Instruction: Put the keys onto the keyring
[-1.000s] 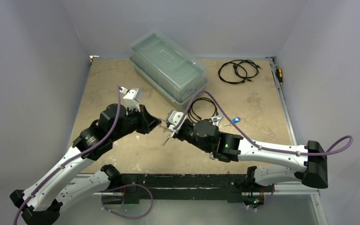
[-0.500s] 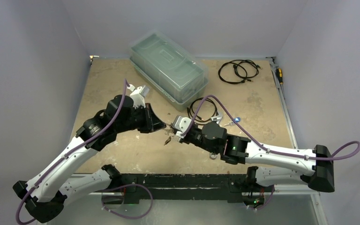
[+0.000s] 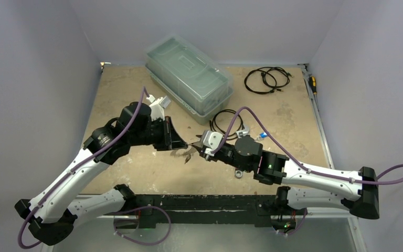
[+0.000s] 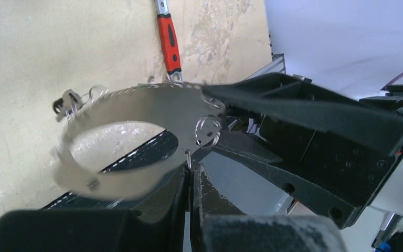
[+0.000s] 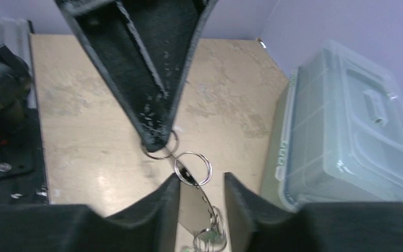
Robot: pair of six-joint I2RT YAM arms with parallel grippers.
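L fingers (image 4: 176,205) clamped on the keyring (image 4: 152,105) (by a small split ring (image 5: 159,156)), R fingers (image 5: 157,210) apart, straddling it.

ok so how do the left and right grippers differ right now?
Left gripper is shut, tips pinching a small ring on the keyring; right gripper is open, the keyring's band sitting in the gap between its fingers. Left gripper reaches in from the left of the table, right gripper from the right. Shared: both meet at the keyring, mid-table.
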